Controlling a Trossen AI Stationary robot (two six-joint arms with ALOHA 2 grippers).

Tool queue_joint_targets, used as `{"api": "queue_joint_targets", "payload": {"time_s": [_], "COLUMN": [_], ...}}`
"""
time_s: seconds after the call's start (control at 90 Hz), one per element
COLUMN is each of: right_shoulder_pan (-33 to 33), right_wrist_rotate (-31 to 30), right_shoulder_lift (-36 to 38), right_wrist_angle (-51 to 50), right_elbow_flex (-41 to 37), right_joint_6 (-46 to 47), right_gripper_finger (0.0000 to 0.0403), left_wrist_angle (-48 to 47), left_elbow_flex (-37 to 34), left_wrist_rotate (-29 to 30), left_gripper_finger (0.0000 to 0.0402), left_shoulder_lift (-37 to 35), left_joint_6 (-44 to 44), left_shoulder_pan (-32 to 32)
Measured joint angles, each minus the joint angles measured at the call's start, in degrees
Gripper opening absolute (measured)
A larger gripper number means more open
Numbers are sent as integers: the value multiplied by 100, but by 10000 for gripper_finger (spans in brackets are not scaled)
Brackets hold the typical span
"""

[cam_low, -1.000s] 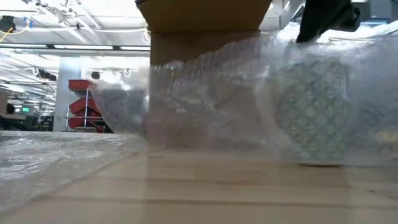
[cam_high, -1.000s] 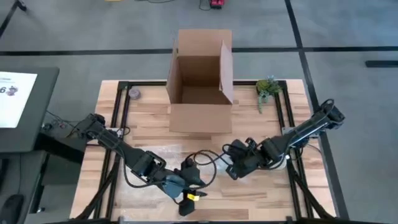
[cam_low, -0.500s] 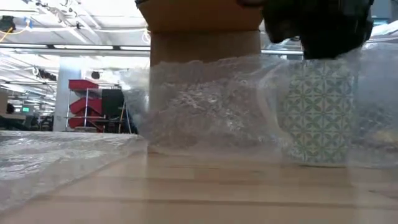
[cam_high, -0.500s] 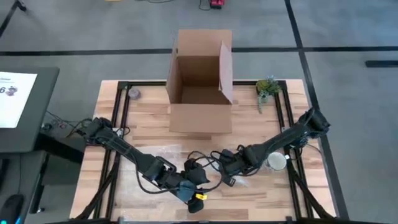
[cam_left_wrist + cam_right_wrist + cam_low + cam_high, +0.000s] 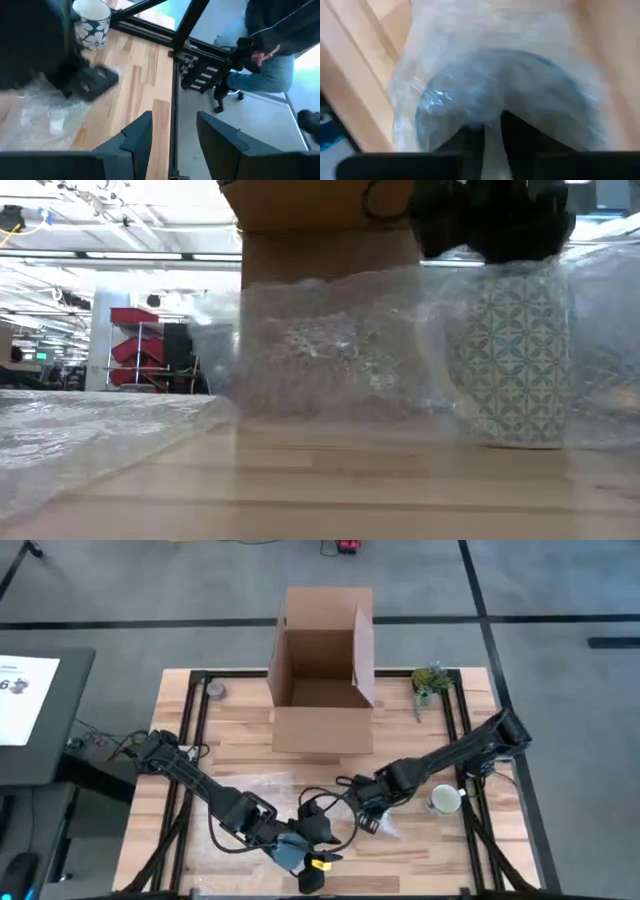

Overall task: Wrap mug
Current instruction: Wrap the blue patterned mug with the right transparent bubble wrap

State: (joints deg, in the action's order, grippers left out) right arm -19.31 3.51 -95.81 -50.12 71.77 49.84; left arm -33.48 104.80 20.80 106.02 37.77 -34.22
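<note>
Mug (image 5: 512, 355): patterned, upright on table (image 5: 240, 745) near front edge, bubble wrap (image 5: 330, 345) over it.
R gripper (image 5: 492, 132): I see it at the wrap, fingers nearly closed, pinching wrap.
L gripper (image 5: 172, 135): front edge, fingers apart, holding nothing.
Box (image 5: 322, 670): open, at back.
2nd mug (image 5: 443, 800): far right.

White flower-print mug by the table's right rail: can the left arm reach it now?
Probably not directly: the right gripper, shut on clear bubble wrap, and its arm lie between the open left gripper and the white flower-print mug.
</note>
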Motion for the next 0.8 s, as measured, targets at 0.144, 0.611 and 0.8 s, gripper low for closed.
{"api": "queue_joint_targets", "payload": {"time_s": [0.144,0.611,0.8], "right_shoulder_pan": [61,-62,50], "right_wrist_rotate": [42,28,-33], "right_shoulder_lift": [488,513,-436], "right_wrist_angle": [-194,579,564], "right_elbow_flex": [-7,1,-1], "right_joint_6": [291,663,373], "right_gripper_finger": [98,24,4], "left_wrist_angle": [-49,-50,-55], "left_elbow_flex": [19,21,21], "left_wrist_rotate": [2,-410,-407], "left_gripper_finger": [133,133,133], "left_shoulder_lift": [0,-190,-394], "left_joint_6": [-20,64,108], "left_shoulder_pan": [-3,-26,-26]}}
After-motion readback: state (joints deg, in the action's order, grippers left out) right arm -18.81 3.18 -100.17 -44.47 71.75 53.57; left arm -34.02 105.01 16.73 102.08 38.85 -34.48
